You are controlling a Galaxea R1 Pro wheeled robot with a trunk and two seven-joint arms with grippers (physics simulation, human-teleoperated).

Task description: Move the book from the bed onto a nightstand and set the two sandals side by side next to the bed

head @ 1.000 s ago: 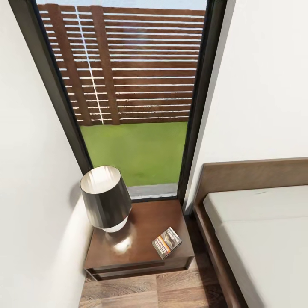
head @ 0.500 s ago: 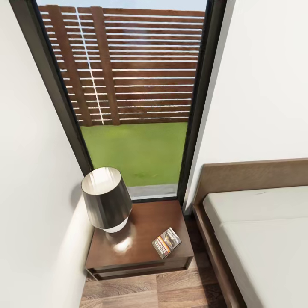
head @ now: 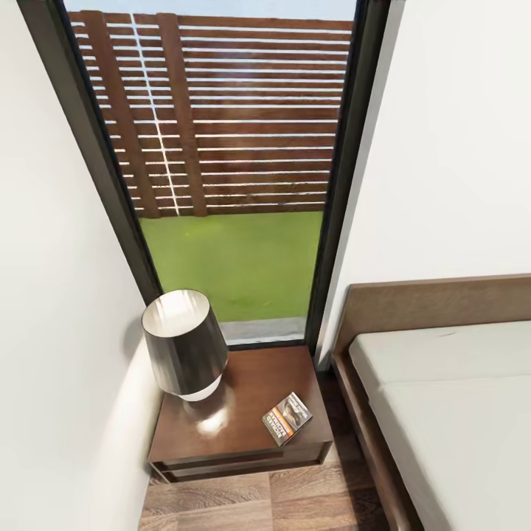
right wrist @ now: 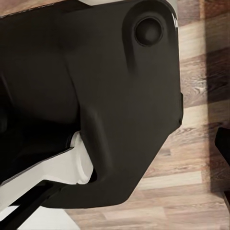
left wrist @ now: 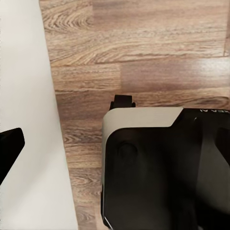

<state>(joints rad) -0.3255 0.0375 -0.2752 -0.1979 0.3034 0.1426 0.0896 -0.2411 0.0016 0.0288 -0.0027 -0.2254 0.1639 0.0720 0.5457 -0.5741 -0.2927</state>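
The book (head: 287,418), a thin paperback with a dark cover and an orange band, lies flat near the front right corner of the nightstand (head: 247,383). The bed (head: 457,420), pale mattress on a dark brown base, stands right of the nightstand across a narrow strip of floor. The sandals are out of view. In the left wrist view one dark fingertip (left wrist: 10,151) sits at the frame's edge, over a white surface. In the right wrist view a dark fingertip (right wrist: 223,143) likewise sits at the edge. Nothing is between either pair of fingers.
A lamp (head: 184,343) with a dark shade stands on the nightstand's left half. A tall window (head: 236,147) is behind it, and a white wall (head: 51,295) is close on the left. My own dark base (left wrist: 167,172) is seen over wood-plank floor (left wrist: 143,38).
The whole head view has shifted very slightly, so the camera moved a little. The book, lamp and bed have not moved.
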